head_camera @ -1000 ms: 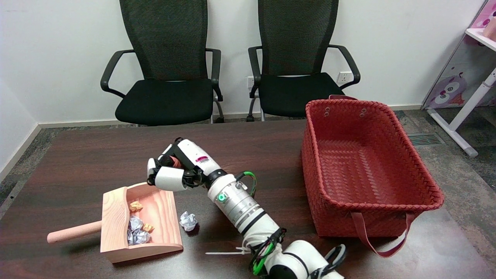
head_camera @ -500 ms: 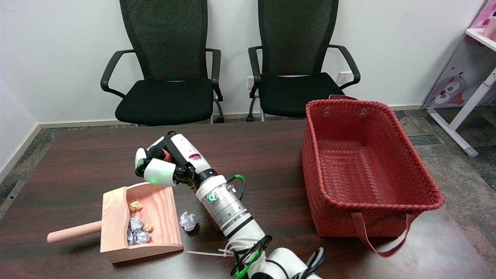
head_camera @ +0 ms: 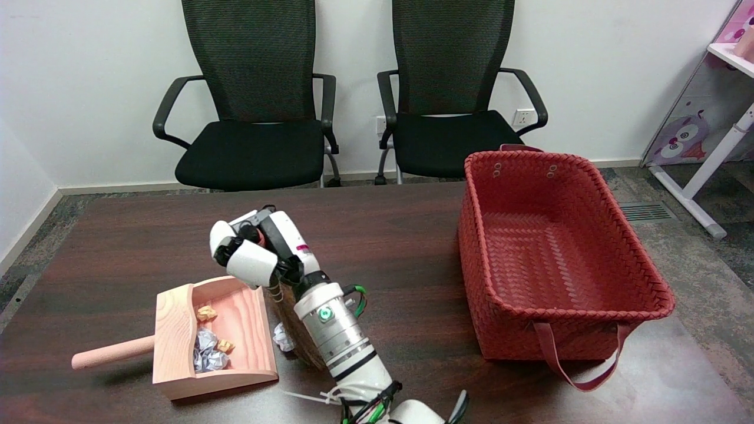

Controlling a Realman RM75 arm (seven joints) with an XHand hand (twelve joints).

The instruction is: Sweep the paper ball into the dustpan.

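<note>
Paper ball (head_camera: 283,340), light, soft, easily rolled, sits on table (head_camera: 118,247) just right of dustpan (head_camera: 241,365) mouth, best nudged from its right side by brush (head_camera: 293,321) gripped in curled right hand (head_camera: 254,254).

Two chairs (head_camera: 256,100), one basket (head_camera: 554,259), one dustpan (head_camera: 177,330)

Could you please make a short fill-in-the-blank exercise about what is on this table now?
1. The woven basket is ____ in colour.
2. The loose paper ball lies on the table, just outside the wooden ____.
3. The right hand holds a ____, whose bristles stand beside that ball.

Missing words: red; dustpan; brush
</note>
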